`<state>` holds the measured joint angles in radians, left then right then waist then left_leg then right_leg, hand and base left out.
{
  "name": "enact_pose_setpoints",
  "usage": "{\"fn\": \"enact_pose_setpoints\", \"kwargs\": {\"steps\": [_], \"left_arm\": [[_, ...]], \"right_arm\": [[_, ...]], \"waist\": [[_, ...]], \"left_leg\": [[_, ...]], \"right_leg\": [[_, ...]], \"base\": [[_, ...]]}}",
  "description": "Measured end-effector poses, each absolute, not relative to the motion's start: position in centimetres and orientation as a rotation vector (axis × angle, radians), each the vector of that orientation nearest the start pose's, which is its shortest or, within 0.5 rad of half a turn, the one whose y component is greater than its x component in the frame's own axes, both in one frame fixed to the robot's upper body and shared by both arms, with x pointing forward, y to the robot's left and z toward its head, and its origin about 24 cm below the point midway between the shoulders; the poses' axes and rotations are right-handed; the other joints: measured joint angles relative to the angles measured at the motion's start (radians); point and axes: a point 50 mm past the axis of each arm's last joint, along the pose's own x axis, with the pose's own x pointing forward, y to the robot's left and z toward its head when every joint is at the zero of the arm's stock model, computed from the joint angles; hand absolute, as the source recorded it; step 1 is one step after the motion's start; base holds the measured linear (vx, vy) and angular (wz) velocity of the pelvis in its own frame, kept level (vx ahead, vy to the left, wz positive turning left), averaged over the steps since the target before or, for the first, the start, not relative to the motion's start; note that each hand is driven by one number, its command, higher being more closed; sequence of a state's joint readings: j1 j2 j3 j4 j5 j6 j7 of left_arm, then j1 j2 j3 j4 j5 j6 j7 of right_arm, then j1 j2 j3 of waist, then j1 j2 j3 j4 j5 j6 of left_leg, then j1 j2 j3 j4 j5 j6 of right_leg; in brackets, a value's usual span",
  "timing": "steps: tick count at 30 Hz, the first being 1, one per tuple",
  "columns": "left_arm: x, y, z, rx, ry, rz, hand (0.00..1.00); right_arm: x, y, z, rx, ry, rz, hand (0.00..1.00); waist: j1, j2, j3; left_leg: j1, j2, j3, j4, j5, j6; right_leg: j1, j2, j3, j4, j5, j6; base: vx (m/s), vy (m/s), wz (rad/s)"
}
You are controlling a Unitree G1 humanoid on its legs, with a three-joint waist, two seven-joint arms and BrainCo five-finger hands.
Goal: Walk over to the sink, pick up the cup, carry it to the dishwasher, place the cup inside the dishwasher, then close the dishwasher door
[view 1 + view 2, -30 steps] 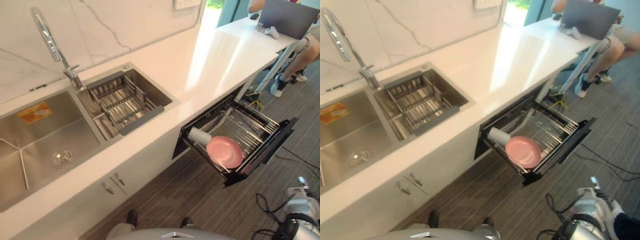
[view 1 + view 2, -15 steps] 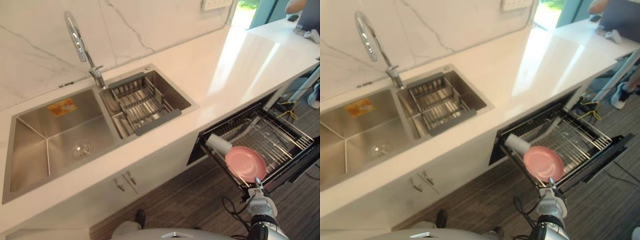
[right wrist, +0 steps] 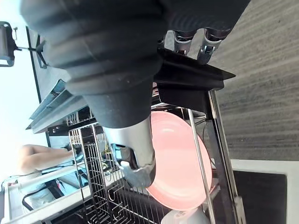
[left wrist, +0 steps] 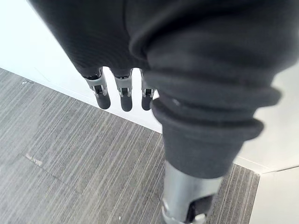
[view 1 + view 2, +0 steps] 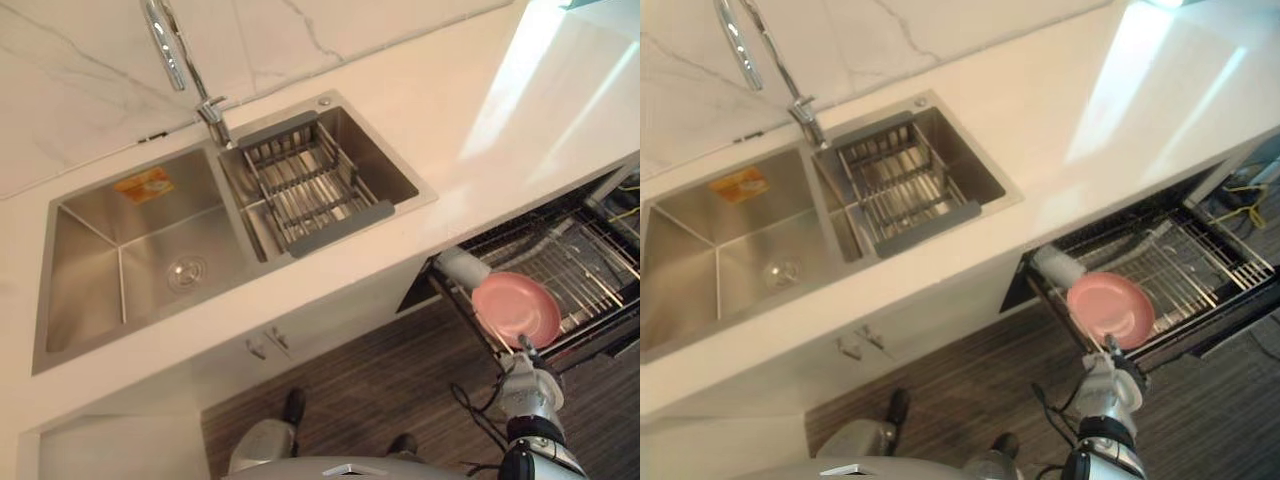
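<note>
From the head views, a white counter [image 5: 480,110] is running across the scene. A steel sink [image 5: 130,260] with 2 basins is sitting in it. A faucet [image 5: 175,50] is rising behind the divider, and a wire drain basket [image 5: 310,185] is resting across the right basin. Below the counter's edge, right of the sink, the dishwasher [image 5: 1240,315] drawer is standing pulled out. The white cup [image 5: 1058,266] is lying on its side at the left end of the drawer's rack, close under the counter. A pink plate [image 5: 1112,308] is leaning just beside it. The right hand [image 5: 1108,385] is hovering over the striped grey floor [image 5: 380,390], just in front of the drawer and near the plate.

From the left wrist view, the left hand [image 4: 122,95] is hanging with its fingers straight and side by side, holding nothing. It is hanging above the floor beside a white cabinet front [image 4: 42,60].

From the right wrist view, the right hand's fingers [image 3: 180,39] are reaching out loosely at the drawer's black front edge, and its thumb [image 3: 133,158] is sticking out apart from them over the plate. The hand is gripping nothing. I cannot tell whether the fingertips are touching the edge. The cup's rim is showing past the plate, inside the rack.
</note>
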<state>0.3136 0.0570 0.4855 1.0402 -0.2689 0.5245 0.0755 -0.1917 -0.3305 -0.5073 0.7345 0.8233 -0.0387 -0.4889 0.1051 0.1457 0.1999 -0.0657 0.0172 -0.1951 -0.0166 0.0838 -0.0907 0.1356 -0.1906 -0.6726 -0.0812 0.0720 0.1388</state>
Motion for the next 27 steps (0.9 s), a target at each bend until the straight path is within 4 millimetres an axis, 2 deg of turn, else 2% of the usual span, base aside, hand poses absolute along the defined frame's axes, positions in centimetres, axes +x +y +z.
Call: {"fn": "enact_pose_setpoints", "kwargs": {"steps": [5, 10, 13, 16, 20, 24, 27], "left_arm": [[-5.5, 19.8, -16.8, -0.57, 1.725, 0.698, 0.0], [-5.5, 19.9, -16.8, -0.56, 1.722, 0.685, 0.0], [-5.6, 19.7, -16.9, -0.561, 1.721, 0.686, 0.0], [-5.5, 19.7, -16.9, -0.555, 1.712, 0.686, 0.0], [-5.6, 18.8, -17.0, -0.542, 1.727, 0.659, 0.0], [-5.2, 18.8, -17.1, -0.54, 1.707, 0.652, 0.0], [-5.1, 18.5, -17.2, -0.552, 1.701, 0.642, 0.0]], "right_arm": [[24.1, -33.5, -1.1, 0.62, 0.266, -1.055, 0.0], [26.0, -33.1, 0.8, 0.642, 0.179, -0.953, 0.0], [27.5, -32.7, 2.3, 0.675, 0.121, -0.904, 0.0], [28.1, -32.7, 3.2, 0.733, 0.05, -0.912, 0.0], [28.2, -32.6, 3.7, 0.764, -0.033, -0.923, 0.0], [29.1, -31.3, 4.1, 0.849, -0.104, -0.924, 0.0], [29.9, -30.5, 4.8, 0.822, -0.119, -0.902, 0.0]], "waist": [[0.008, 0.029, 0.004], [0.053, 0.027, 0.005], [0.063, 0.025, 0.008], [0.088, 0.023, 0.01], [0.094, 0.019, 0.014], [0.105, 0.033, 0.028], [0.105, 0.046, 0.046]], "left_leg": [[-0.026, -0.006, -0.037, 0.003, 0.012, 0.003], [-0.044, -0.01, -0.082, -0.007, 0.034, 0.006], [-0.058, -0.013, -0.111, -0.009, 0.042, 0.004], [-0.059, -0.011, -0.136, -0.035, 0.06, 0.001], [-0.069, -0.007, -0.141, -0.037, 0.064, -0.004], [-0.088, 0.019, -0.151, -0.038, 0.061, -0.029], [-0.104, 0.039, -0.155, -0.04, 0.066, -0.037]], "right_leg": [[-0.006, 0.003, -0.029, 0.0, 0.004, 0.002], [-0.002, 0.008, -0.064, 0.0, 0.004, 0.0], [0.001, 0.013, -0.095, 0.0, 0.002, 0.0], [0.001, 0.018, -0.116, 0.001, -0.004, 0.002], [-0.021, 0.015, -0.115, 0.043, -0.03, 0.0], [-0.075, 0.006, -0.109, 0.138, -0.084, -0.013], [-0.118, 0.0, -0.104, 0.213, -0.121, -0.025]], "base": [[-0.02, 0.013, 0.17], [-0.01, 0.007, 0.27], [0.0, -0.002, 0.3], [0.0, -0.017, 0.22], [-0.02, -0.001, 0.01], [-0.08, -0.007, -0.02], [-0.08, -0.03, -0.03]]}}
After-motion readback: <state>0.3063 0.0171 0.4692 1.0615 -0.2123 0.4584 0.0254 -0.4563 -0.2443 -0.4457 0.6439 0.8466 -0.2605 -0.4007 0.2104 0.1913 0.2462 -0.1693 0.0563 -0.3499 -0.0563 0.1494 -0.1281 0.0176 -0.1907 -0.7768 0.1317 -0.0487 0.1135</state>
